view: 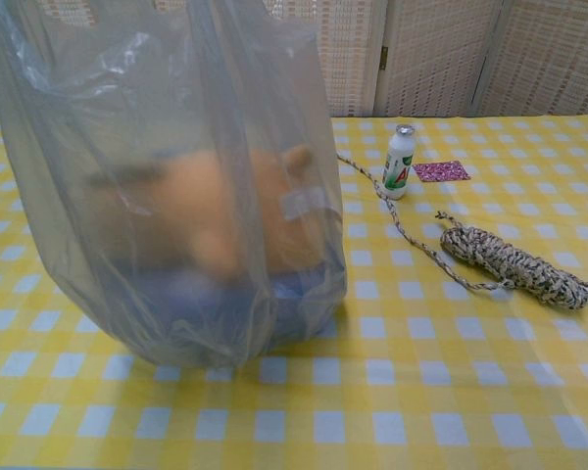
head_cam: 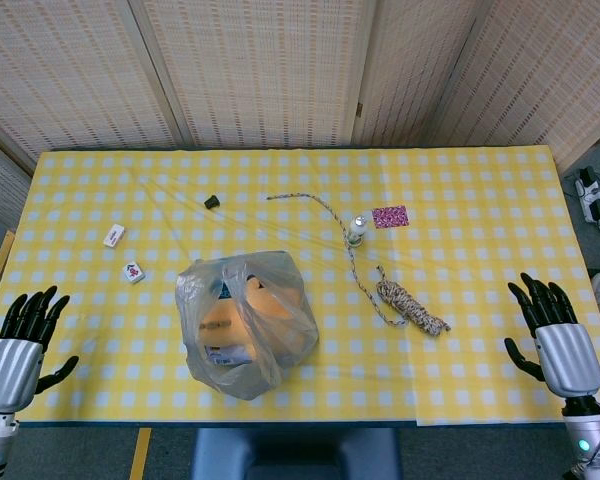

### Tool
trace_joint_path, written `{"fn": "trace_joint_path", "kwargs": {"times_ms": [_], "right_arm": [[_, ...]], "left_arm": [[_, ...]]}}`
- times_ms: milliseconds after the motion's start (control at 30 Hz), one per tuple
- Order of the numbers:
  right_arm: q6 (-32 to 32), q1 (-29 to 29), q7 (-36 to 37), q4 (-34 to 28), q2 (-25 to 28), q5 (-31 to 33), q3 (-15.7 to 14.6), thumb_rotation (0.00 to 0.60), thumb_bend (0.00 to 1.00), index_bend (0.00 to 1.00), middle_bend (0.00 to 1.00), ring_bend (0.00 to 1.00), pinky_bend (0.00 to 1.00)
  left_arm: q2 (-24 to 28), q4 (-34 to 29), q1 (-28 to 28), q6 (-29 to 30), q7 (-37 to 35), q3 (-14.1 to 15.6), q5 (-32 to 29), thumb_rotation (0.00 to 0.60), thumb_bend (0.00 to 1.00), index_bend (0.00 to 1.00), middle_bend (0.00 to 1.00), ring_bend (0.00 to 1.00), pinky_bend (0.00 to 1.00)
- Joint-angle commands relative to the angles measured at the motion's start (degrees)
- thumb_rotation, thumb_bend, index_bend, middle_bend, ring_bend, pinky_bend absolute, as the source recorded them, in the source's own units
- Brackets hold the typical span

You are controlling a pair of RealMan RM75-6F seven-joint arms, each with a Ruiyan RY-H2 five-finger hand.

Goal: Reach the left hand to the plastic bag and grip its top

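Observation:
A translucent grey plastic bag (head_cam: 246,320) with orange and blue contents stands near the table's front edge, its crumpled top facing up; it fills the left half of the chest view (view: 176,186). My left hand (head_cam: 20,345) hovers at the front left corner, fingers spread, empty, well left of the bag. At the front right edge my right hand (head_cam: 558,338) is also spread and empty. Neither hand shows in the chest view.
On the yellow checked tablecloth (head_cam: 460,180) lie a coiled rope (head_cam: 410,305) trailing a long cord, a small white bottle (head_cam: 357,230), a pink patterned card (head_cam: 390,216), two small tiles (head_cam: 114,235) (head_cam: 133,272) and a dark cap (head_cam: 211,201). Woven screens stand behind.

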Motion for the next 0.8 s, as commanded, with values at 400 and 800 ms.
{"fn": "trace_joint_path", "kwargs": {"times_ms": [400, 800], "right_arm": [[2.49, -0.51, 2.46, 0.10, 0.78, -4.25, -1.57, 0.600, 0.40, 0.00, 0.00, 0.00, 0.00], [1.45, -0.05, 3.31, -0.54, 1.28, -6.85, -3.51, 0.600, 0.40, 0.00, 0.00, 0.00, 0.00]], "left_arm": [[6.23, -1.46, -2.92, 1.71, -31.57, 6.01, 9.96, 0.600, 0.17, 0.00, 0.02, 0.02, 0.08], [13.13, -5.11, -10.96, 8.00, -62.23, 9.25, 21.28, 0.600, 0.09, 0.00, 0.00, 0.00, 0.05]]}}
